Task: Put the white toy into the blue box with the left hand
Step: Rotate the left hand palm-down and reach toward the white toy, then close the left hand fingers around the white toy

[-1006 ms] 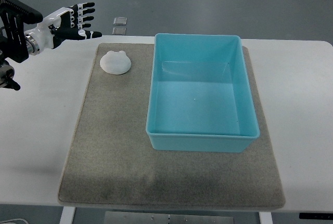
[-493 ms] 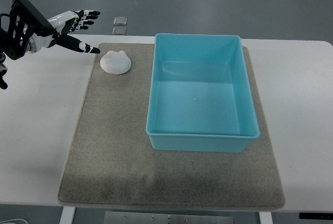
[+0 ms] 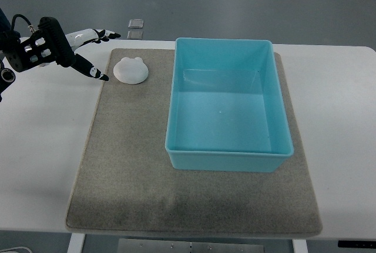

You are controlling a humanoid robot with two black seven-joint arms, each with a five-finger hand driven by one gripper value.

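Observation:
A white toy (image 3: 130,70), domed with two small bumps on its far side, lies on the grey mat (image 3: 129,171) near its far left corner. The blue box (image 3: 227,153) stands to its right, and nothing lies inside. My left hand (image 3: 97,53) hovers just left of the toy with fingers spread wide, the thumb (image 3: 94,72) pointing down toward the mat edge and the other fingers (image 3: 106,33) stretched beyond. It holds nothing and does not touch the toy. My right hand is out of view.
The mat lies on a white table (image 3: 341,118). Two small square tiles (image 3: 135,28) sit on the floor beyond the table's far edge.
My left hand has rotated and dropped: the thumb swung down and right toward the toy's left side, and the wrist moved closer to the mat. The toy has not moved.

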